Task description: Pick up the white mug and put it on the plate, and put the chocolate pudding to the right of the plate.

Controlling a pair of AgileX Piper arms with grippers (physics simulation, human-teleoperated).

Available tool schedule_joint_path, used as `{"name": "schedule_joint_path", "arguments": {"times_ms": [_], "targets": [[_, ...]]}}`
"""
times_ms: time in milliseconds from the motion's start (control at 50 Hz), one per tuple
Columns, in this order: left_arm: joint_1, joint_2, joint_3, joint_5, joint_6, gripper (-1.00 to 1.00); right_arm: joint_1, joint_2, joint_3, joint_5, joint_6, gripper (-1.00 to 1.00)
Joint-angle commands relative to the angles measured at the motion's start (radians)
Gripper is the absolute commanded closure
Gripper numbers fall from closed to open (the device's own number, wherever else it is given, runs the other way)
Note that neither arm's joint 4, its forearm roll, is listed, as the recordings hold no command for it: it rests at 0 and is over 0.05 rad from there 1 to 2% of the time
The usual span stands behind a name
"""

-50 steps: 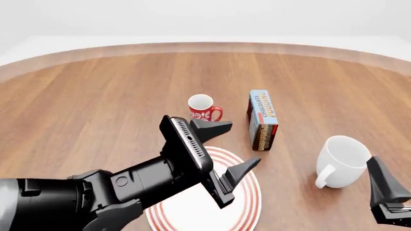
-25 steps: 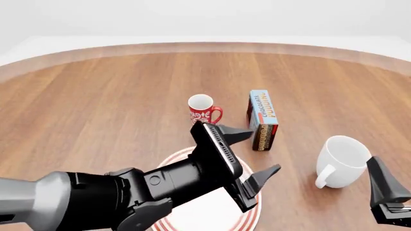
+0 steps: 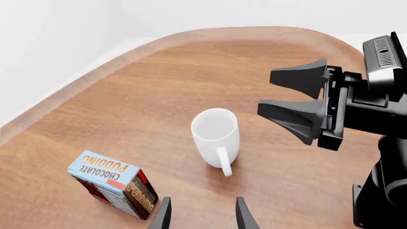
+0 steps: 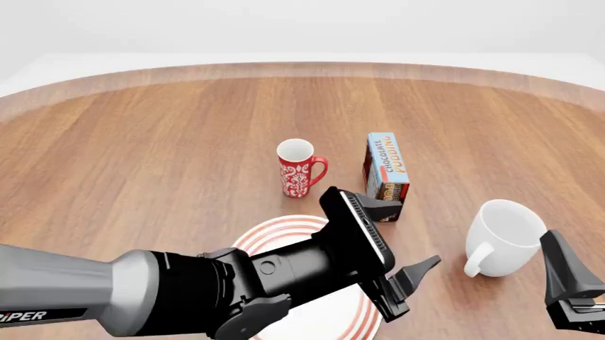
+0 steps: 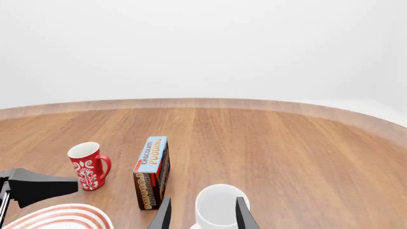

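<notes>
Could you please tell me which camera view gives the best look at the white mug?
The left wrist view shows the white mug best: whole, upright, unobstructed, rim and handle both clear. The front view shows it whole too, but smaller, near the right gripper. The right wrist view cuts its lower part off at the frame edge.

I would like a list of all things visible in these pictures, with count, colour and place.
white mug: one, plain white, upright on the table, at the right, near the right gripper.
red mug: one, red with white ornament, centre, behind the plate.
pudding: one carton, light-blue face, brown sides, right of the red mug.
plate: one, white with red rings, near centre, partly hidden by the left arm.
table: one, brown wood.
left gripper: black, open, above the plate's right side.
right gripper: black, open, beside the white mug.
</notes>
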Motion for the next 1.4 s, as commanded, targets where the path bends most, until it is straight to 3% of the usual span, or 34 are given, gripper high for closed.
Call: {"name": "schedule_joint_path", "arguments": {"times_ms": [20, 480, 1400], "targets": [[-0.015, 0.047, -0.052, 0.022, 0.004, -1.0, 0.0, 0.0, 0.0, 0.0, 0.002, -1.0], [-0.034, 0.134, -0.165, 0.078, -0.01, -1.0, 0.003, -0.002, 0.0, 0.0, 0.006, -1.0], [-0.029, 0.273, -0.284, 0.087, -0.033, -1.0, 0.003, -0.001, 0.0, -0.004, 0.019, -1.0]]}}
